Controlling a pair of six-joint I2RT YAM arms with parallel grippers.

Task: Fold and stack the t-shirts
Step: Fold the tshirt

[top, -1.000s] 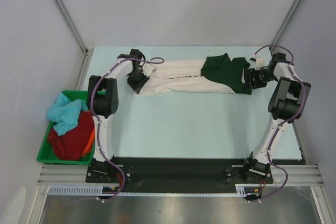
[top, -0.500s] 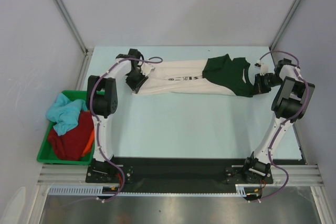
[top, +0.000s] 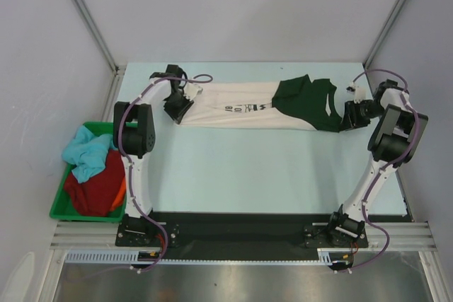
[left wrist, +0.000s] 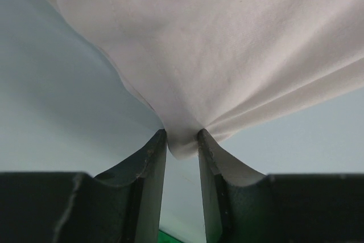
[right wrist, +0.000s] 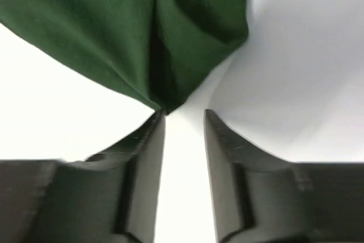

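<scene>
- At twelve o'clock, the cream cloth t-shirt with black lettering (top: 226,114) lies stretched wider than before, with the left gripper (left wrist: 182,135) pinching its nine o'clock end.
- The right gripper (right wrist: 183,113), narrowly parted and empty, sits at the t-shirt's (top: 301,107) dark green three o'clock corner.

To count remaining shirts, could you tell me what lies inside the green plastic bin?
A crumpled light blue cloth shirt lies on a dark red shirt, an orange cloth edge beside it; anything beneath is hidden.

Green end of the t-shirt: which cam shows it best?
Top external: the whole green end shows, the shoulder end of the cream t-shirt. Right wrist shows only a folded corner just beyond the open right gripper. Left wrist shows none, just cream cloth.
</scene>
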